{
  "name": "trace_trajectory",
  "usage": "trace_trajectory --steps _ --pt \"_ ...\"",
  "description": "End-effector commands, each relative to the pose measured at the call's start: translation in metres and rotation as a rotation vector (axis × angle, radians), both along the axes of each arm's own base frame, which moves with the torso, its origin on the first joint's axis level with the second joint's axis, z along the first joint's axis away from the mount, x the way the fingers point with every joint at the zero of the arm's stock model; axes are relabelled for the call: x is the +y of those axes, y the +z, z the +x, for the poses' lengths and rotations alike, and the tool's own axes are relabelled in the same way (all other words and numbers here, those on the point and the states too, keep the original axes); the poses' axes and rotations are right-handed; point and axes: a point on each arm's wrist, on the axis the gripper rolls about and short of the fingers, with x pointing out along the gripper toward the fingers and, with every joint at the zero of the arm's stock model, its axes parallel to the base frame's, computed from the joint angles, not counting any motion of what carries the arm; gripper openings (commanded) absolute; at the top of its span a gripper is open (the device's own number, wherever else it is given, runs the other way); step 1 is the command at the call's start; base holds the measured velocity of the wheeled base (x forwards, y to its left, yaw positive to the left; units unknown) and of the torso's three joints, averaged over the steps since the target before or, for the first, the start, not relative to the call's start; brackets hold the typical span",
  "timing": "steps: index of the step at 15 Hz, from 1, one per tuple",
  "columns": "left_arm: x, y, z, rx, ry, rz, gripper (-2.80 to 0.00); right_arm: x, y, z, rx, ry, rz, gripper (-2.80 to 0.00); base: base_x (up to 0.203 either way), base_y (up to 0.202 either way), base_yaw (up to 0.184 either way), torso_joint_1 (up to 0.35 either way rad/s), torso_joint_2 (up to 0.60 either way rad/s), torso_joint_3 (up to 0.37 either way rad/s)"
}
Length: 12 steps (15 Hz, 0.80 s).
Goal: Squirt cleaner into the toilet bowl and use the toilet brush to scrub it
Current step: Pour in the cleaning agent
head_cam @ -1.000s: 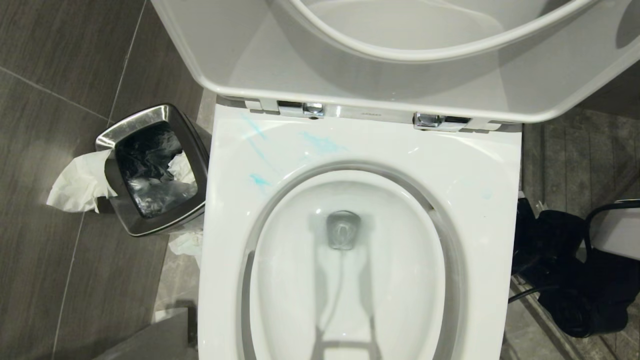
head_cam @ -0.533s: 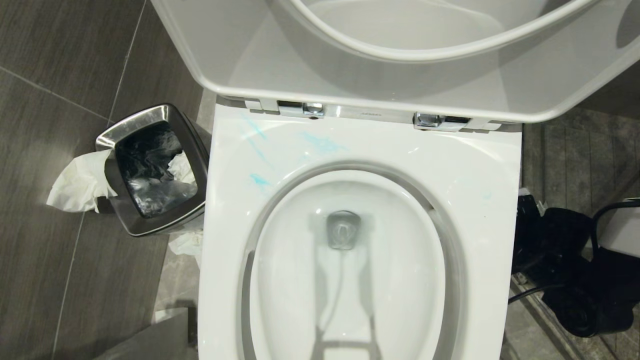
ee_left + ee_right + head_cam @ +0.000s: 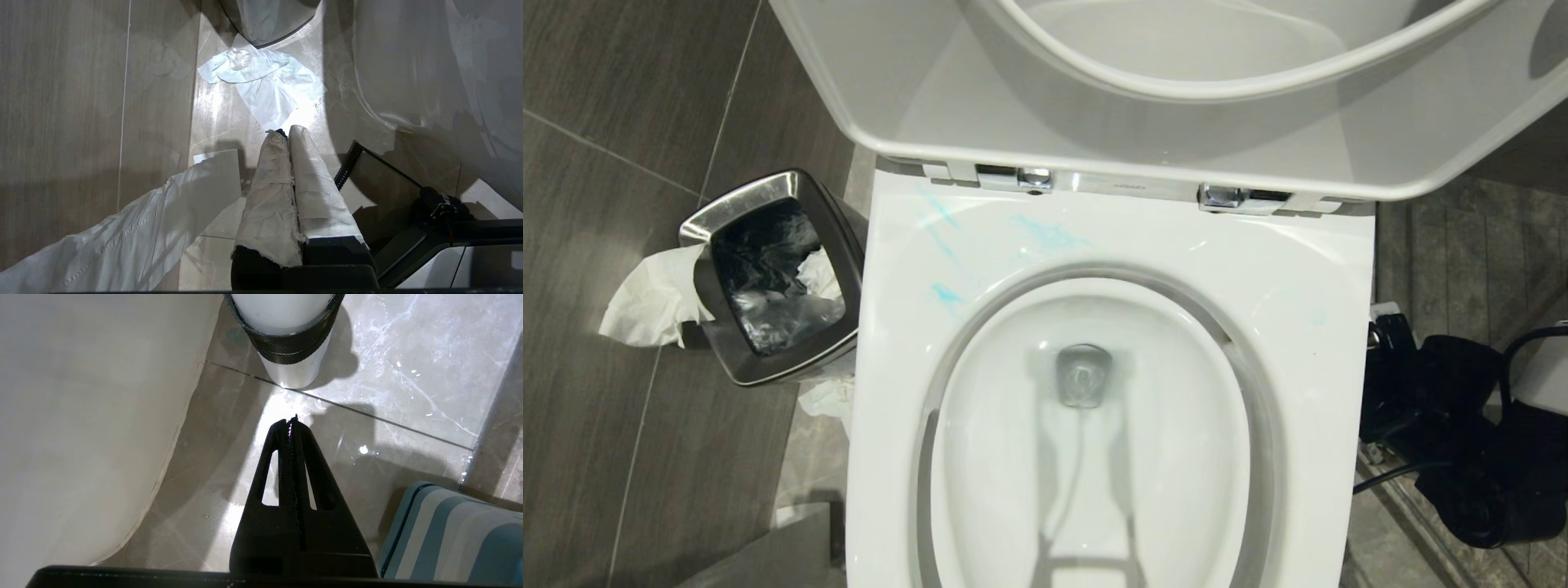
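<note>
Bowl (image 3: 1086, 457): straight below my head, lid up; long axis runs from hinges toward me.
Cleaner (image 3: 1045, 235): blue streaks on the back rim, left of centre; little shows in the basin.
Brush: not visible; direction unknown.
Right pincer (image 3: 291, 428): closed, empty, low beside the bowl, pointing at the floor near a white canister (image 3: 292, 355).
Left pincer (image 3: 288, 139): closed, paper-wrapped, over floor tissue (image 3: 261, 83).
Risk: reaching down unseen, I could knock the canister over.

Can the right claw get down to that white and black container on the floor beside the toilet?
Probably yes: the right claw, shut and empty, hangs over bare floor beside the toilet bowl, with nothing between it and the container.
</note>
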Motion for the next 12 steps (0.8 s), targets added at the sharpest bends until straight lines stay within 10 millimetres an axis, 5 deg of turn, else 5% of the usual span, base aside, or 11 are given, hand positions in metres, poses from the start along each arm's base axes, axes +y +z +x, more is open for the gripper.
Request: trace_trajectory --steps 1,12 --pt "0.0 0.0 0.0 0.001 0.0 0.0 -2.8 -0.001 0.002 0.0 -0.01 -0.007 -0.003 0.0 0.0 0.0 0.0 0.0 0.0 0.0" --pt "0.0 0.0 0.0 0.002 0.0 0.0 -2.8 0.0 0.015 0.02 -0.101 -0.006 0.007 0.0 0.0 0.0 0.0 0.0 0.0 0.0"
